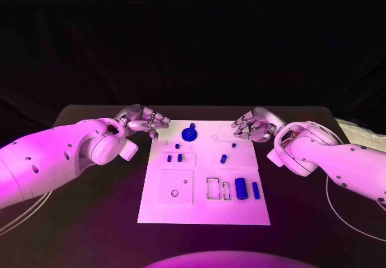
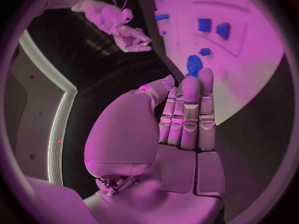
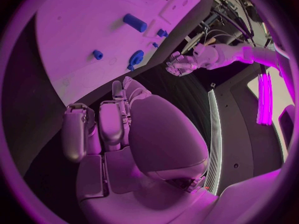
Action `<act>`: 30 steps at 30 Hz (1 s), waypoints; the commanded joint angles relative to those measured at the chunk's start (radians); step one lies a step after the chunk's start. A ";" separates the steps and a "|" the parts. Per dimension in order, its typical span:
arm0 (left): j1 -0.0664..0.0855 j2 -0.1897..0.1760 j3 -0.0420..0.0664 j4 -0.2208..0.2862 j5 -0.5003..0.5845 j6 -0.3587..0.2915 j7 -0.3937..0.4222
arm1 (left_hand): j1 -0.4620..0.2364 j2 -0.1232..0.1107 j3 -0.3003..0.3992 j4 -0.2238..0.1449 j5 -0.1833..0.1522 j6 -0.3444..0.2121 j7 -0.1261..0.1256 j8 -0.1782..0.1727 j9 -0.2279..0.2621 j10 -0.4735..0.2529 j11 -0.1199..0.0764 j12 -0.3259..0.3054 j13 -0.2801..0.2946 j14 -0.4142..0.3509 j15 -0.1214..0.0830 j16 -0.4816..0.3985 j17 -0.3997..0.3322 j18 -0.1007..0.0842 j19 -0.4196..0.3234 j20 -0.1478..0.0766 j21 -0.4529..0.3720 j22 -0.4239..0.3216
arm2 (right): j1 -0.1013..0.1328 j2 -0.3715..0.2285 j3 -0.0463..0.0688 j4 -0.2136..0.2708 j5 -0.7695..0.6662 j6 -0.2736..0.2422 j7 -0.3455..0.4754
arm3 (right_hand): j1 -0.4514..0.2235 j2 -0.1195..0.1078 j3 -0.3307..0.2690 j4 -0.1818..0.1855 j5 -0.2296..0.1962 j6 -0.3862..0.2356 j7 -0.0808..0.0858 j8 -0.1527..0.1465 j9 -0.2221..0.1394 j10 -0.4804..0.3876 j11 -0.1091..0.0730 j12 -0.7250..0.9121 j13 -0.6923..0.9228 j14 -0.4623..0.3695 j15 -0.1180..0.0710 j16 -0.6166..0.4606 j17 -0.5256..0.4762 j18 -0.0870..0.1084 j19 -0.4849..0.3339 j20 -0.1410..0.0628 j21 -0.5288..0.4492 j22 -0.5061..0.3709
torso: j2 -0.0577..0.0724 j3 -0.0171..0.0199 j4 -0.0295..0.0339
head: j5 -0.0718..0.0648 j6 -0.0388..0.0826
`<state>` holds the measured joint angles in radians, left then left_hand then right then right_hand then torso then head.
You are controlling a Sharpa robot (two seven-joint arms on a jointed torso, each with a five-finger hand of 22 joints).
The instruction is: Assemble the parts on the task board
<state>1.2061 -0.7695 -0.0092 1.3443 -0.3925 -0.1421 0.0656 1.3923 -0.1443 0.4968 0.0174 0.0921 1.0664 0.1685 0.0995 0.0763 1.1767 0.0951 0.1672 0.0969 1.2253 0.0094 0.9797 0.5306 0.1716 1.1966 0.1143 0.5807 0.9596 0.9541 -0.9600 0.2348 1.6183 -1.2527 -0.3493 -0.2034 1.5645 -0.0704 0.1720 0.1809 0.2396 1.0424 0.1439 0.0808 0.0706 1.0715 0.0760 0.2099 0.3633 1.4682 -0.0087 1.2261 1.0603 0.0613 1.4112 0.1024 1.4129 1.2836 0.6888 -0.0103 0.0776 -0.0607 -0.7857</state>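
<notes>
Both arms were white and smooth, built of thick rounded shells dotted with small dark screw holes. The left arm [image 1: 60, 153] bulged into a round joint housing near the wrist; the right arm [image 1: 329, 153] carried a similar rounded housing. Each ended in a silver metal hand: the left hand [image 1: 145, 121] and right hand [image 1: 253, 125] had segmented fingers with pale pads.

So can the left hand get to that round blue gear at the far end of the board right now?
Probably yes. The left hand holds nothing and hangs beside the blue gear, with bare task board between them.
</notes>
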 commanded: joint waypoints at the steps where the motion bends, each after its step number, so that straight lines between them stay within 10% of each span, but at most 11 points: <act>1: -0.002 -0.032 -0.001 0.060 0.480 0.001 0.158 | 0.002 0.023 -0.020 -0.008 0.006 0.037 -0.015 0.031 0.010 0.037 -0.019 0.047 0.023 -0.005 -0.011 0.000 -0.004 0.013 -0.011 -0.009 -0.011 -0.008 | 0.001 -0.002 0.000 0.011 -0.340 0.140 -0.073 | -0.005 -0.020 0.024 0.006 -0.041 0.016 -0.004 -0.002 0.000 0.009 0.000 -0.021 -0.048 0.010 0.004 -0.013 -0.014 0.004 0.002 0.001 -0.004 -0.006 | 0.002 -0.0030 0.0010 | -0.017 0.015; 9: -0.016 -0.084 -0.013 0.172 0.593 -0.002 0.269 | -0.171 -0.029 -0.222 0.104 -0.026 -0.109 0.002 -0.017 -0.010 -0.104 0.013 0.047 0.029 -0.069 0.022 -0.030 -0.029 0.008 -0.058 0.015 -0.076 -0.058 | -0.002 0.005 0.000 0.044 -0.533 0.194 -0.131 | -0.034 -0.058 0.054 0.033 -0.121 0.009 -0.009 -0.017 -0.003 0.005 0.002 -0.054 -0.136 0.002 0.006 -0.058 -0.070 0.013 -0.020 0.002 -0.032 -0.049 | 0.000 -0.0069 0.0061 | -0.027 0.012; 14: -0.029 -0.095 -0.017 0.206 0.610 -0.007 0.302 | -0.089 0.025 -0.320 0.095 -0.032 -0.097 0.011 0.005 -0.006 -0.164 0.035 0.046 0.009 -0.210 0.059 -0.304 -0.178 0.009 -0.198 0.057 -0.287 -0.235 | -0.002 0.020 -0.001 0.041 -0.583 0.220 -0.147 | -0.040 -0.074 0.073 0.040 -0.138 0.008 -0.027 -0.017 -0.003 -0.009 -0.010 -0.074 -0.196 -0.037 -0.016 -0.197 -0.232 0.045 -0.098 -0.012 -0.134 -0.201 | 0.000 -0.0082 0.0041 | -0.034 0.014; 19: -0.035 -0.097 -0.018 0.218 0.613 -0.006 0.313 | 0.000 0.081 -0.328 0.065 -0.028 -0.057 0.019 0.010 -0.009 -0.138 0.047 0.026 -0.023 -0.189 0.077 -0.548 -0.287 0.011 -0.234 0.089 -0.428 -0.407 | -0.002 0.034 -0.001 0.034 -0.599 0.253 -0.153 | -0.042 -0.077 0.091 0.043 -0.142 0.017 -0.040 -0.014 -0.002 -0.001 -0.024 -0.076 -0.235 -0.025 -0.036 -0.227 -0.258 0.045 -0.092 -0.034 -0.153 -0.217 | 0.001 -0.0069 0.0044 | -0.035 0.011; 30: -0.039 -0.099 -0.018 0.225 0.608 -0.012 0.323 | 0.039 0.096 -0.318 0.053 -0.025 -0.038 0.020 -0.003 -0.010 -0.112 0.048 -0.010 -0.033 -0.152 0.096 -0.706 -0.353 0.014 -0.257 0.107 -0.500 -0.534 | -0.012 0.056 -0.003 0.006 -0.615 0.300 -0.166 | -0.033 -0.070 0.127 0.034 -0.134 0.043 -0.042 -0.011 0.001 0.032 -0.026 -0.074 -0.271 -0.009 -0.039 -0.229 -0.254 0.040 -0.070 -0.039 -0.147 -0.202 | 0.001 -0.0068 0.0044 | -0.038 0.004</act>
<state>1.1681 -0.8680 -0.0281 1.5647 0.2025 -0.1526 0.3573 1.4211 -0.0474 0.1755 0.0754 0.0629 1.0221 0.1871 0.1024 0.0672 1.0596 0.1428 0.1623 0.0646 1.0655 0.1056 0.2778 0.1797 0.1712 0.9359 0.2217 0.0839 0.4290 0.9438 -0.9075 0.2325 1.6290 -1.8295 -0.0943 -0.3497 1.5253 -0.1385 0.2929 0.2166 0.1017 1.0786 0.1004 0.0680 0.0699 1.0947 0.0494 0.1383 0.0934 1.4524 -0.0504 0.9975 0.8055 0.0932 1.3344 0.0646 1.2627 1.0797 0.6896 -0.0174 0.0816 -0.0973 -0.7795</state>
